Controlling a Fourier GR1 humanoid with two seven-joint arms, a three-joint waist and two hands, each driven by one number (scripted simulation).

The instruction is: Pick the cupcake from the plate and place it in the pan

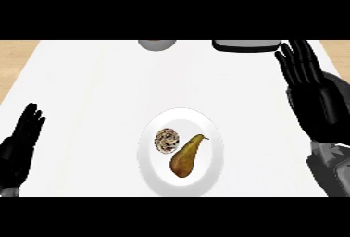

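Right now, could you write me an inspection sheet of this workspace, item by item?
Surface: white counter, wood at its far corners.
Job's things: cupcake on the white plate; pan at the far edge, partly cut off.
Clutter: pear beside the cupcake on the plate; grey round object at the far edge.
Robot hands: left robot hand open at the left edge; right robot hand open near the pan.
Cables: nothing seen.
Surroundings: nothing seen.

A brown pear [185,158] lies with its stem pointing up the view. Far up the white counter [89,102], a grey round object [156,44] sits half cut off by the view's top.
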